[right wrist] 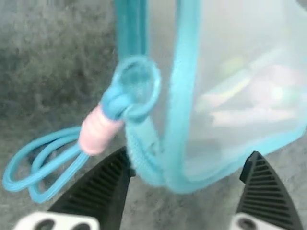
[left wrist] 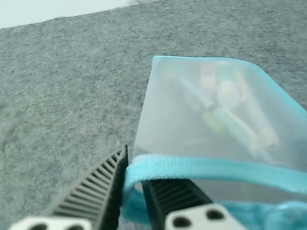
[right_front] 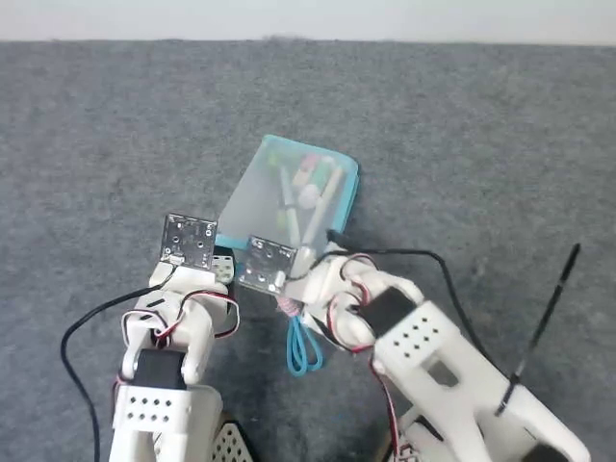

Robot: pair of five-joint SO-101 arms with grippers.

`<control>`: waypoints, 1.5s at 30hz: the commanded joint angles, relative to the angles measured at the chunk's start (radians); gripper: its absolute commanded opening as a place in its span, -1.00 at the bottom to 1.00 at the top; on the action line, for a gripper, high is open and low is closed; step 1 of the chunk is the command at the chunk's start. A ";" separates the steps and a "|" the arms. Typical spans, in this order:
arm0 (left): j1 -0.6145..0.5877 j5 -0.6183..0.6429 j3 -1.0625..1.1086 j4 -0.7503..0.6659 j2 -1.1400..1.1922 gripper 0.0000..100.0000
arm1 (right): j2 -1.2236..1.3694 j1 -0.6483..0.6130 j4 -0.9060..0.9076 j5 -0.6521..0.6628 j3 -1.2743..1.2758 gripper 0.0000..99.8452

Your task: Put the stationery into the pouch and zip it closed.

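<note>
The translucent pouch with teal edging lies flat mid-table, and several pens and other stationery show through it. My left gripper is shut on the pouch's teal zip edge at the near left corner. My right gripper is open, its fingers straddling the pouch's other near corner without closing on it. A teal zip pull ring sits just beyond that corner. From it hang a pink bead and a blue cord loop.
Grey carpet-like cloth covers the table all around the pouch. A black cable runs over the right arm. A thin black rod stands at the right.
</note>
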 commanded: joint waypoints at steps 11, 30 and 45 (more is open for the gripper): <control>-0.002 0.011 -0.074 0.006 -0.015 -0.98 | 0.231 0.053 -0.084 0.009 -0.229 -0.88; -0.005 0.009 -0.277 0.219 -0.020 -0.72 | 0.581 0.332 0.007 -0.275 -0.600 -0.99; 0.241 0.009 -0.200 0.206 -0.012 -0.48 | 0.495 0.220 0.252 -0.347 -0.658 -0.99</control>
